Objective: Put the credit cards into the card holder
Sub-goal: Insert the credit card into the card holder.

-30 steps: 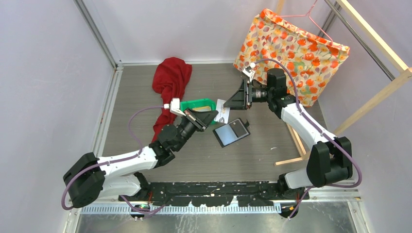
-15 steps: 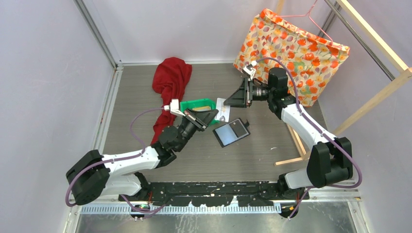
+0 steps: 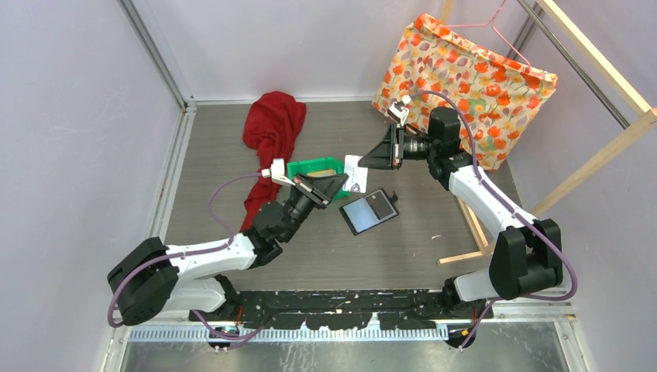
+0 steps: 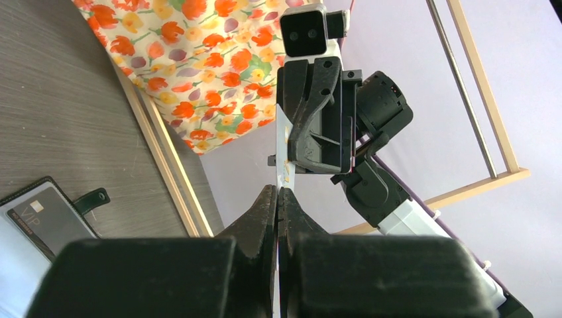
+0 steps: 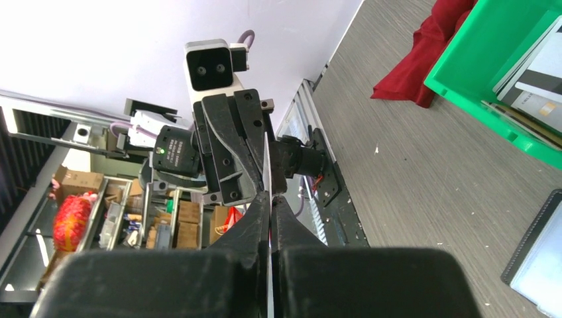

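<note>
One white credit card (image 3: 355,175) hangs edge-on in the air between both grippers. My left gripper (image 3: 343,182) is shut on its near end (image 4: 278,192). My right gripper (image 3: 364,163) is shut on its far end (image 5: 270,197). The card shows as a thin pale strip in the left wrist view (image 4: 284,142) and the right wrist view (image 5: 266,162). Just below, the black card holder (image 3: 370,211) lies open on the table, snap tab to the right, with a dark grey card (image 4: 41,217) in one pocket. More credit cards (image 5: 538,73) lie in the green bin (image 3: 304,167).
A red cloth (image 3: 271,132) lies behind and left of the bin. A floral fabric bag (image 3: 465,81) leans at the back right against a wooden frame (image 3: 596,151). The wall rails border the table on the left.
My right gripper has closed from open onto the far end of the card and shifted slightly right. The left gripper has kept its hold, its arm edging a little forward.
</note>
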